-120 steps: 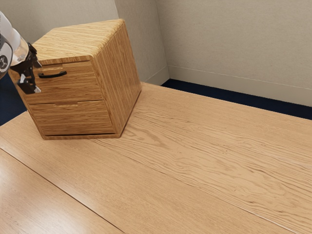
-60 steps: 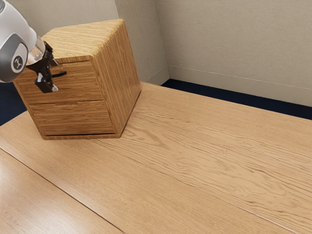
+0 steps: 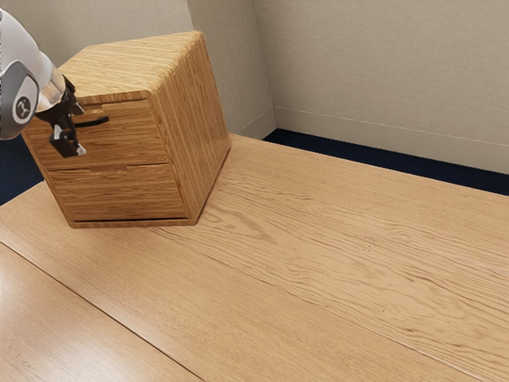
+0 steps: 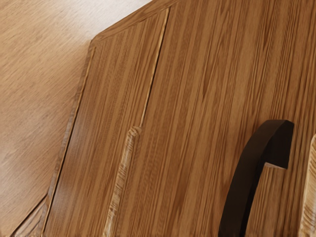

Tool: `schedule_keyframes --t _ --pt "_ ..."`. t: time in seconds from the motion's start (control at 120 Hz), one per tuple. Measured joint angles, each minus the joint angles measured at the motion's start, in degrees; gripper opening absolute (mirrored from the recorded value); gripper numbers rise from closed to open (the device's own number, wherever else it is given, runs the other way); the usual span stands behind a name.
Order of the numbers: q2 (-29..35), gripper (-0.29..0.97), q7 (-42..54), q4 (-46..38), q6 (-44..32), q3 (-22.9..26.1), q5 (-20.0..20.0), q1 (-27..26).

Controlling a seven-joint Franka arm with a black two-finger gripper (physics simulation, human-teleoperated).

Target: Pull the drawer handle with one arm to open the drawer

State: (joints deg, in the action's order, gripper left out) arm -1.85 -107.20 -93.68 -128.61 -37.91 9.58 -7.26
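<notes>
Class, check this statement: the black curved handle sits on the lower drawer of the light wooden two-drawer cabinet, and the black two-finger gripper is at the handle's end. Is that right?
One thing is wrong: the black curved handle sits on the upper drawer, as the exterior view shows. The rest holds: the black two-finger gripper is at the handle's end.

Exterior camera: raised, set off the desk's (image 3: 318, 263) near edge, facing obliquely down across it toward the room's corner (image 3: 256, 72). The cabinet (image 3: 183, 119) stands well off, by the desk's far left corner. Wrist camera: held close to the cabinet's upper drawer front (image 4: 207, 98), facing it at a slant (a strip of desk shows beside it). Shared ground: that drawer front and its black handle (image 4: 252, 182).
</notes>
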Motion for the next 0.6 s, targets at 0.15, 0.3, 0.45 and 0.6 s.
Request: schedule_keyframes --t 0.15,0.3,0.45,0.6 --pt "0.0 0.68 -0.4 -0.7 -0.1 0.0 0.0 -1.6" --pt "0.1 0.68 -0.7 -1.9 -0.7 -0.4 -0.1 -2.5" --pt "0.1 0.68 -0.9 -2.1 -1.0 -0.3 -0.1 -2.3" --pt "0.4 0.68 -1.0 -2.6 -1.1 -0.8 -0.2 -2.8"
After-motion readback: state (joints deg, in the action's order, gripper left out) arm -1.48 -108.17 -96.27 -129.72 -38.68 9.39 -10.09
